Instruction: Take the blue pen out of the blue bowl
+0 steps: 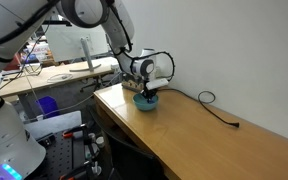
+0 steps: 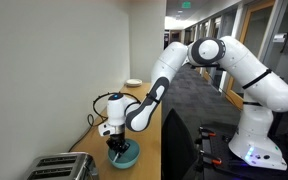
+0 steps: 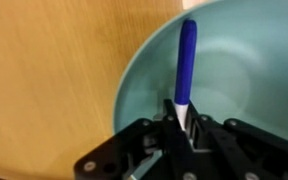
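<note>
The blue pen has a white tip and points up from between my fingers in the wrist view. My gripper is shut on its white end, over the inside of the teal-blue bowl. In both exterior views the gripper reaches down into the bowl, which sits on the wooden table near its end. The pen can just be made out in the exterior views.
A long black cable lies on the wooden table behind the bowl, along the white wall. A silver toaster stands next to the bowl. A small white dish sits at the far end of the table.
</note>
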